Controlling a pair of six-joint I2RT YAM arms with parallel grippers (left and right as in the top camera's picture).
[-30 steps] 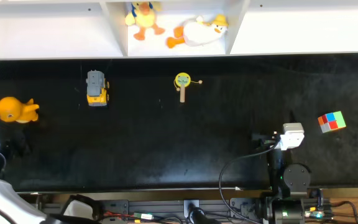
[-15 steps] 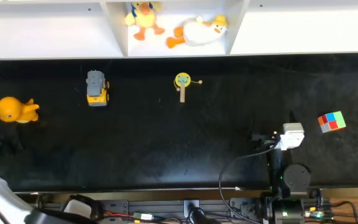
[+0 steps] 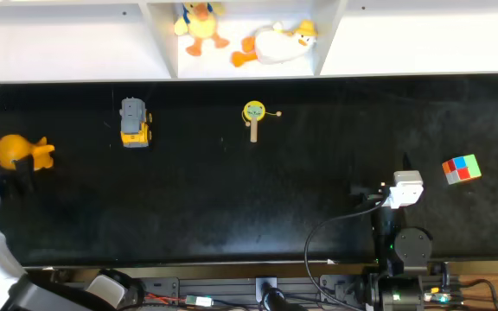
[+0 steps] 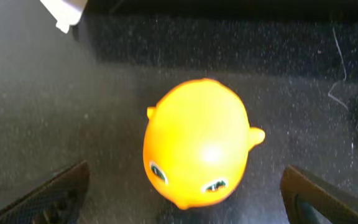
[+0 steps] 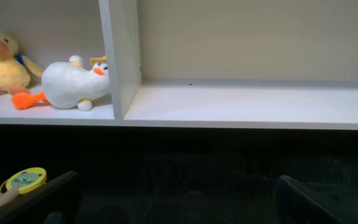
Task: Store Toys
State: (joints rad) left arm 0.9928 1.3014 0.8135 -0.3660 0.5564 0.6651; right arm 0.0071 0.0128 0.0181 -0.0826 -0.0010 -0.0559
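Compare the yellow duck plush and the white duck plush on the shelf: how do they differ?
Colour: the yellow duck plush has a yellow body, the white duck plush a white one. Pose: the yellow duck plush sits upright; the white duck plush lies down with its legs stretched out. Both have orange feet and sit in the same shelf compartment.
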